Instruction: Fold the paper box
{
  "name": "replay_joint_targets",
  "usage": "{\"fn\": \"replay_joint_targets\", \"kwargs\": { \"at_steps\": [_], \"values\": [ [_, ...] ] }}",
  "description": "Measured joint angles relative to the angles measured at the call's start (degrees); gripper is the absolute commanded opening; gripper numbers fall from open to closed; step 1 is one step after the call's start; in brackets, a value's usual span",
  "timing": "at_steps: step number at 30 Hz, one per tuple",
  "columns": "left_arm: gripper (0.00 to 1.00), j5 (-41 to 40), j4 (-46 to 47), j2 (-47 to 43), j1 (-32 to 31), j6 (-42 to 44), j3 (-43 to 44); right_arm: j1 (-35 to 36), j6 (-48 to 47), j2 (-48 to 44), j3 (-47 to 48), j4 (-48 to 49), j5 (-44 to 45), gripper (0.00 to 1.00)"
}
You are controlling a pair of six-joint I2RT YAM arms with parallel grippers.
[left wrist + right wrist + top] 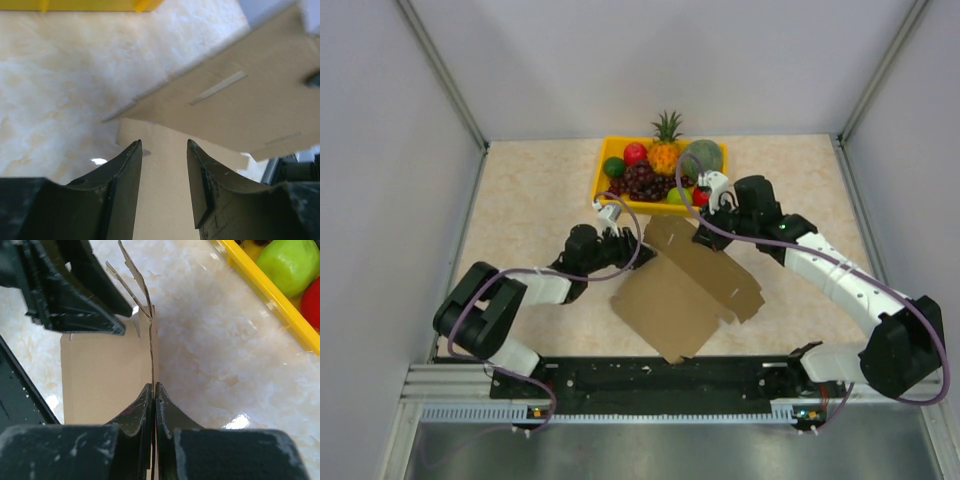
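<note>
Two tools work the paper box (688, 288), lying mid-way across the desk (525, 215).
Right tool (153, 389) pinches a raised panel's edge; left tool (164, 146) gapes partway, holding nothing. Best brace the base before creasing.

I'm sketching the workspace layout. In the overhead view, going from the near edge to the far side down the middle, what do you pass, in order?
Black mounting rail → paper box → yellow fruit tray → back wall.
</note>
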Motion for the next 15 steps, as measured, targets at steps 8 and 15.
{"fn": "replay_joint_targets", "kwargs": {
  "at_steps": [8, 15],
  "values": [
    [0.74, 0.3, 3.7, -19.5, -5.3, 12.8, -5.3, -1.2, 0.2, 0.0, 0.0, 0.1, -3.8, 0.0],
    [0.71, 0.0, -11.4, -19.5, -5.2, 22.2, 10.9, -1.2, 0.2, -0.3, 0.0, 0.2, -6.6, 0.0]
  ]
}}
